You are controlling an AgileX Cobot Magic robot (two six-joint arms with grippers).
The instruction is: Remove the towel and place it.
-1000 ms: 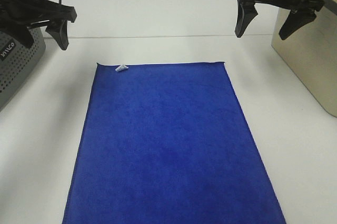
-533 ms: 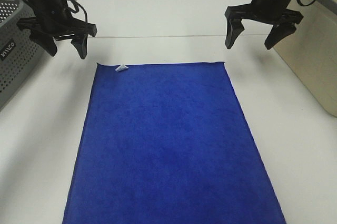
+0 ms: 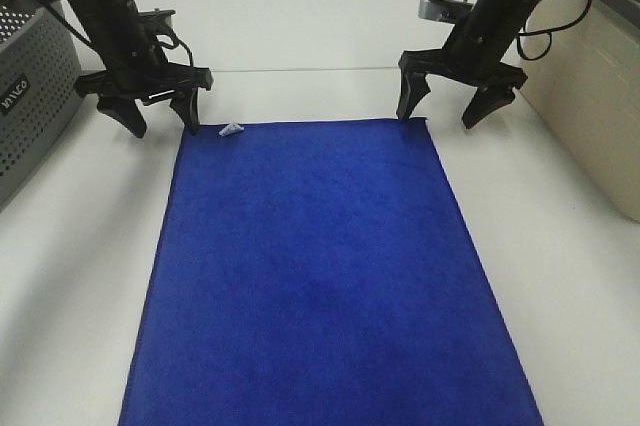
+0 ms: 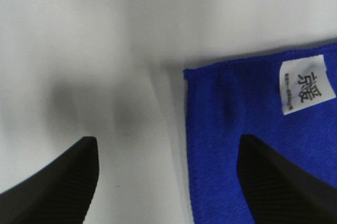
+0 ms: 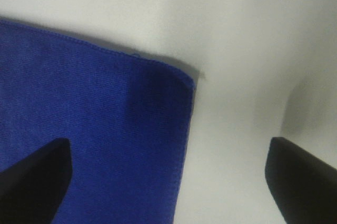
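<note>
Towel (image 3: 325,276) flat; tag (image 4: 307,85) print, perhaps Chinese, left-wrist-only; left end effector (image 3: 163,132), right end effector (image 3: 435,121) both apart.

Bright, even light bleaches the white table (image 3: 560,276); both wrist views are soft, with smeared shadows.

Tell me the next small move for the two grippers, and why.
Probably lower both straight down onto the table. The left gripper and right gripper hover open at the far corners of the towel, each with one finger over cloth and one over bare table, so each edge lies between the jaws, ungripped.
</note>
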